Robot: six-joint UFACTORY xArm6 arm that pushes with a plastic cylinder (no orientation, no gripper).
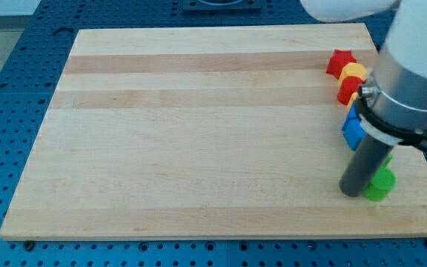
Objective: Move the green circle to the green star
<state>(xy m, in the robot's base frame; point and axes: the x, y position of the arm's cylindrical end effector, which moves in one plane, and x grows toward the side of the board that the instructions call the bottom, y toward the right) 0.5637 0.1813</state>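
A green block (381, 185), seemingly round, sits near the board's lower right corner. My tip (352, 192) rests on the board, touching the green block's left side. A sliver of a second green block (388, 159) shows just above it, mostly hidden behind the rod; its shape cannot be made out.
A column of blocks runs along the board's right edge: a red star-like block (339, 61), a yellow block (354, 72), a red block (348, 90) and a blue block (353, 130). The arm's body hides their right side. The wooden board (199, 133) lies on a blue perforated table.
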